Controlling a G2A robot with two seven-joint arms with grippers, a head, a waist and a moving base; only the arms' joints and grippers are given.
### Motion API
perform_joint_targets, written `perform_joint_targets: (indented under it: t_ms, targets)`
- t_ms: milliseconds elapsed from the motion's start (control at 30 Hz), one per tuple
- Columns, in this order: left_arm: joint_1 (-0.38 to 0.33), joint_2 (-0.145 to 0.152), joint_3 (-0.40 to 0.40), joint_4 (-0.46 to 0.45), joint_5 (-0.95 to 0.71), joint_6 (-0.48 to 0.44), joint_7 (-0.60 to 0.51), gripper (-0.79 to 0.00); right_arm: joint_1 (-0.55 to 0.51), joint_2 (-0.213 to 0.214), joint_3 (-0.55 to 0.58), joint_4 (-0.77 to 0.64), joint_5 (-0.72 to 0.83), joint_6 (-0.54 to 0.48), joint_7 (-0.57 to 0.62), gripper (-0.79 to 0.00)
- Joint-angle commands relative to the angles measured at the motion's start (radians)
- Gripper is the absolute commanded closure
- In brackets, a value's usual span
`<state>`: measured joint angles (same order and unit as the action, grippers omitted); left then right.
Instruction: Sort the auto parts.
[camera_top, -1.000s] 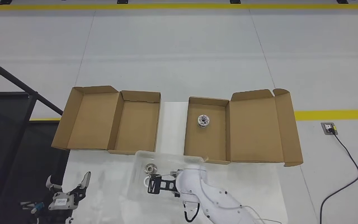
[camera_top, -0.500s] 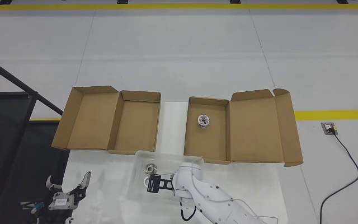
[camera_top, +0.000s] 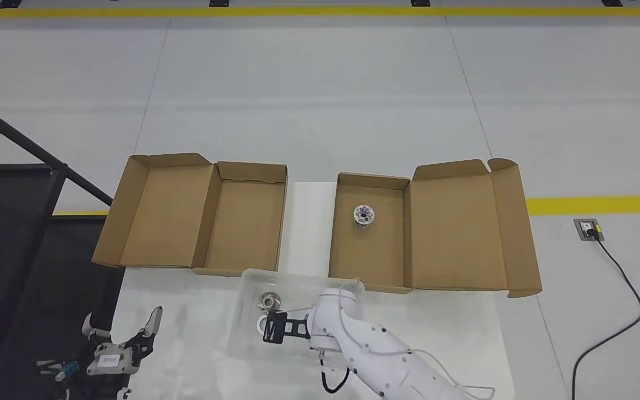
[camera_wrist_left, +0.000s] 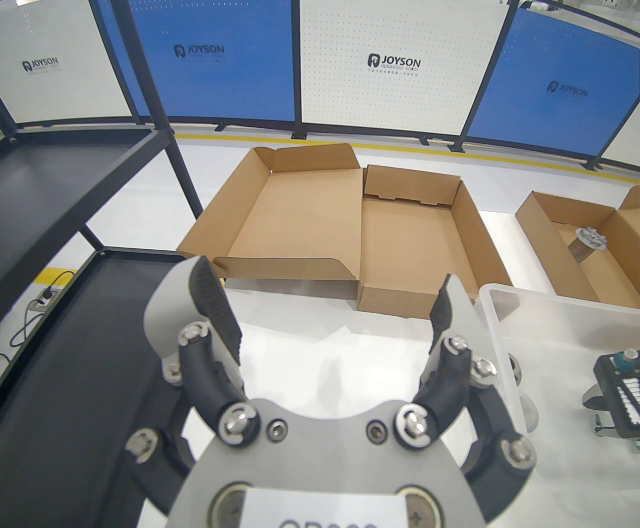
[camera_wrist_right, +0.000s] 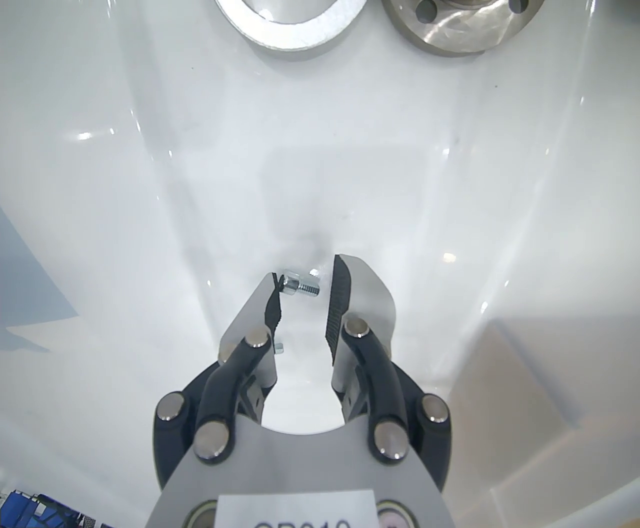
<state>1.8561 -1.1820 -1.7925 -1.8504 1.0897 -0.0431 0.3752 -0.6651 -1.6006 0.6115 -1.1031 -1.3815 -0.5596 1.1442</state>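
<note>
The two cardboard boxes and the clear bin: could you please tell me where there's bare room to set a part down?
The left box is bare throughout. The right box is free from the metal part to its near wall. The clear bin is crowded: ring and flange at one end, right gripper open around a bolt.

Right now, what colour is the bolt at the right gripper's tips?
Silver, bare metal. The bolt shows best in the right wrist view.

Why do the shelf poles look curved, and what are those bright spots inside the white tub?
Left wrist view: the wide lens bows the straight poles and shelves. Right wrist view: lamps glint off the glossy tub, and a soft shadow lies ahead of the jaws, past the bolt.
</note>
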Motion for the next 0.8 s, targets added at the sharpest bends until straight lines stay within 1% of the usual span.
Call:
perform_joint_targets:
  t_ms: [0,100,133,167,233,267,400,533,600,700,733,767]
  targets:
    - [0.0,0.0,0.0,0.0,0.0,0.0,0.0,-0.785,0.001,-0.002,0.0,0.005,0.002,0.0,-0.002,-0.209]
    - [0.0,0.0,0.0,0.0,0.0,0.0,0.0,-0.785,0.007,-0.004,0.002,0.016,0.003,-0.002,-0.007,-0.185]
    - [0.0,0.0,0.0,0.0,0.0,0.0,0.0,-0.785,0.008,-0.004,0.003,0.018,0.002,-0.003,-0.009,-0.16]
    - [0.0,0.0,0.0,0.0,0.0,0.0,0.0,-0.785,0.009,-0.005,0.003,0.02,0.002,-0.004,-0.009,-0.089]
    - [0.0,0.0,0.0,0.0,0.0,0.0,0.0,-0.785,0.012,-0.005,0.006,0.017,-0.001,-0.001,-0.011,-0.043]
    - [0.0,0.0,0.0,0.0,0.0,0.0,0.0,-0.785,0.012,-0.005,0.008,0.011,-0.004,-0.001,-0.011,0.0]
    - [0.0,0.0,0.0,0.0,0.0,0.0,0.0,-0.785,0.008,0.001,0.021,-0.024,-0.02,0.0,-0.007,0.0]
    - [0.0,0.0,0.0,0.0,0.0,0.0,0.0,-0.785,-0.008,0.018,0.054,-0.114,-0.05,-0.009,-0.002,0.0]
    - [0.0,0.0,0.0,0.0,0.0,0.0,0.0,-0.785,-0.024,0.032,0.085,-0.183,-0.07,-0.022,-0.003,0.0]
    - [0.0,0.0,0.0,0.0,0.0,0.0,0.0,-0.785,-0.062,0.059,0.15,-0.323,-0.11,-0.04,-0.007,0.0]
    - [0.0,0.0,0.0,0.0,0.0,0.0,0.0,-0.785,-0.085,0.072,0.182,-0.394,-0.133,-0.038,-0.005,0.0]
    - [0.0,0.0,0.0,0.0,0.0,0.0,0.0,-0.785,-0.099,0.077,0.197,-0.425,-0.143,-0.037,-0.003,0.0]
